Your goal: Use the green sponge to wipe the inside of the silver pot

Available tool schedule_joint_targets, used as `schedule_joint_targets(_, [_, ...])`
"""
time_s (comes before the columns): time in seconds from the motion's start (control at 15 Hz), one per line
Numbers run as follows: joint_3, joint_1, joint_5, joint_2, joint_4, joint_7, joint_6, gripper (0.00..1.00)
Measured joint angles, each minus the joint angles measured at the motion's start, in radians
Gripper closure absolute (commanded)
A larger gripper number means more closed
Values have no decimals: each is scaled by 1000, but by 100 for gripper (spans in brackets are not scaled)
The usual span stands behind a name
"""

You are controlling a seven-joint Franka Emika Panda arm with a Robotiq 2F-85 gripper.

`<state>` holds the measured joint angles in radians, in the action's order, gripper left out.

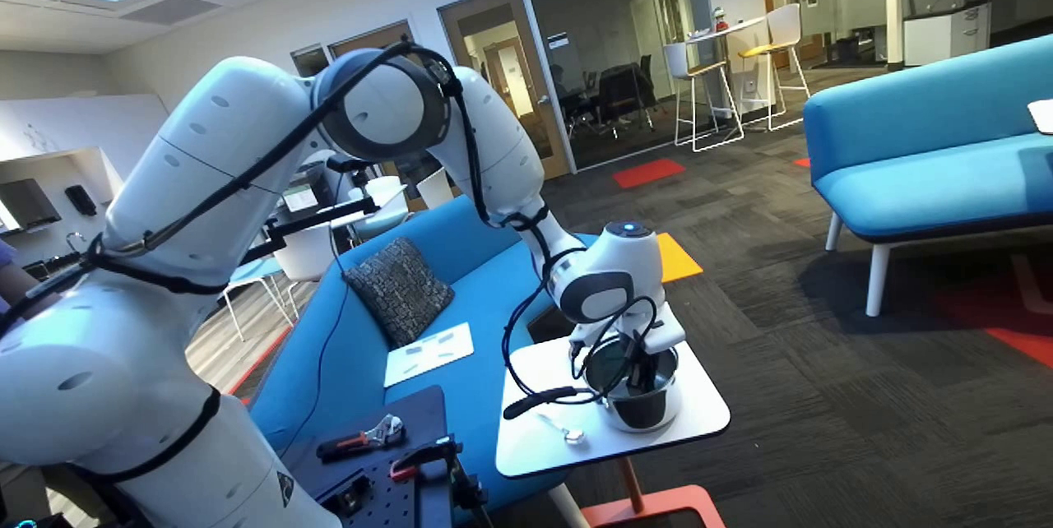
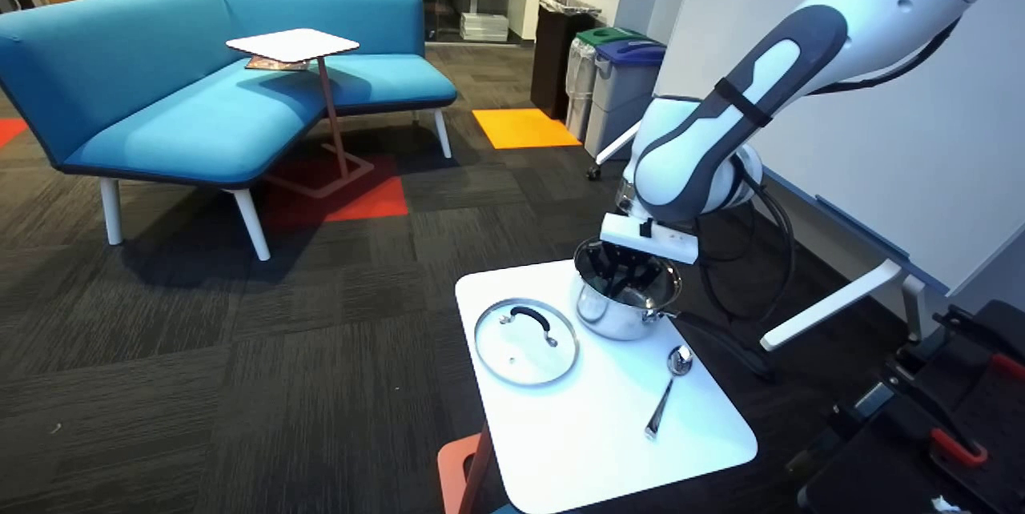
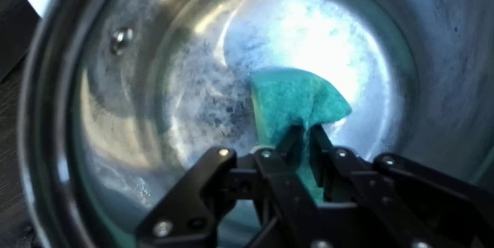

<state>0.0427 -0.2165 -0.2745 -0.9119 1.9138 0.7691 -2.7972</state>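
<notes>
The arm (image 1: 387, 104) arches high, then slopes down to the pot (image 2: 612, 315). Inside it, the gripper (image 3: 306, 130) points down, 2 fingers (image 3: 293, 143) nearly together, pinching the creased sponge (image 3: 285, 101).

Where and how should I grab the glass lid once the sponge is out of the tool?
Probably best by the middle of its black handle, coming straight down with the tool closing across the bar: the glass lid lies flat on the white table, while the handle arches up from it. The green sponge would need releasing first.
</notes>
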Motion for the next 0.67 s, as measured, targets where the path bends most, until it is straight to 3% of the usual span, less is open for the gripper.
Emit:
schedule_joint_targets(0.33, [25,40,-37,76,113,-68,-115,98])
schedule_joint_targets(0.67, [156,161,-105,178,240,-222,-238,98])
